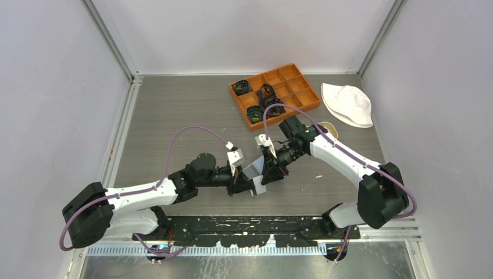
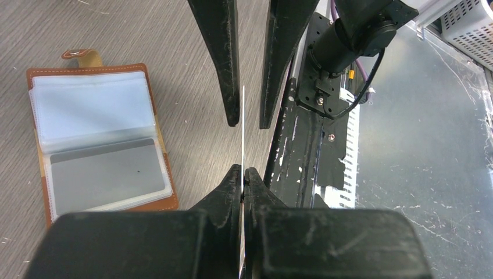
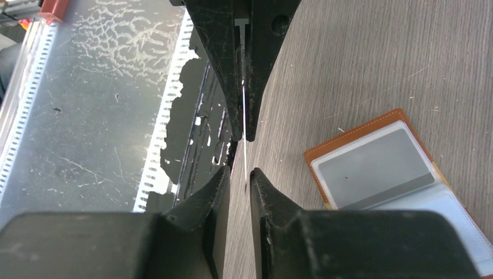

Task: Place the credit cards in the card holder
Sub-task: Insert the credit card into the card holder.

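A thin pale credit card [image 2: 242, 128] stands on edge above the table, seen edge-on as a white line. My left gripper [image 2: 242, 170] is shut on its near end. My right gripper [image 3: 239, 172] straddles the card's [image 3: 245, 157] other end, its jaws close together with a narrow gap still showing on both sides, so it is open. The two grippers meet tip to tip [image 1: 256, 174]. The brown card holder [image 2: 99, 139] lies open on the table below, showing clear sleeves, with a grey card [image 2: 104, 174] in one sleeve. It also shows in the right wrist view [image 3: 383, 168].
An orange compartment box [image 1: 276, 93] with dark coiled items stands at the back. A white hat [image 1: 349, 103] lies to its right, and a beige tray [image 1: 329, 129] shows partly behind the right arm. A black rail [image 1: 256, 224] runs along the near edge.
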Motion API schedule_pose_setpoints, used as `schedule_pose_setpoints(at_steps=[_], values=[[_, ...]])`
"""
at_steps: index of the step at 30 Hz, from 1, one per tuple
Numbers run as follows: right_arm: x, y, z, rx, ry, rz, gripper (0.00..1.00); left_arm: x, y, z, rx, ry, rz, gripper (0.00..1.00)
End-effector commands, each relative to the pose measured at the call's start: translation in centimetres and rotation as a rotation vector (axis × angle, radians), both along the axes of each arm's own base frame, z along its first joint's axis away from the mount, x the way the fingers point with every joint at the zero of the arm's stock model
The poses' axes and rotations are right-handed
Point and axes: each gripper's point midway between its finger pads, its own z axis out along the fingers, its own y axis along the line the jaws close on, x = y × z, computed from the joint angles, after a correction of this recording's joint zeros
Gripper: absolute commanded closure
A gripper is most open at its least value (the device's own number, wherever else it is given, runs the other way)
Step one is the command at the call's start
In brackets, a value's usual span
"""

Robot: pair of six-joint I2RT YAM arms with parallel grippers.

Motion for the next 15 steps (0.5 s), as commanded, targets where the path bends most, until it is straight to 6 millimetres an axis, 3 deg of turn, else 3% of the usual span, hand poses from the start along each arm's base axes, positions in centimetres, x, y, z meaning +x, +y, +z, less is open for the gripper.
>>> schedule_pose_setpoints(at_steps=[1,6,11,15], values=[[0.3,1.0,2.0,0.057,0.010,0.003,0.77,0.5,-1.1,3.1,-0.088,-0.073,-0.016,1.00],[0.6,1.2,2.1,0.045,0.037,-0.014,0.98,0.8,-1.1,3.0,-0.088,-0.066,0.009,0.98],[2.8,0.8,0.7,-0.095,0.048,-0.132,0.99,2.7,0.4,2.5,-0.079,-0.011,0.193,0.63],[5.9,-0.2,-0.6,-0.210,0.119,-0.300,0.99,3.7,3.2,1.3,-0.072,0.042,0.368,0.50]])
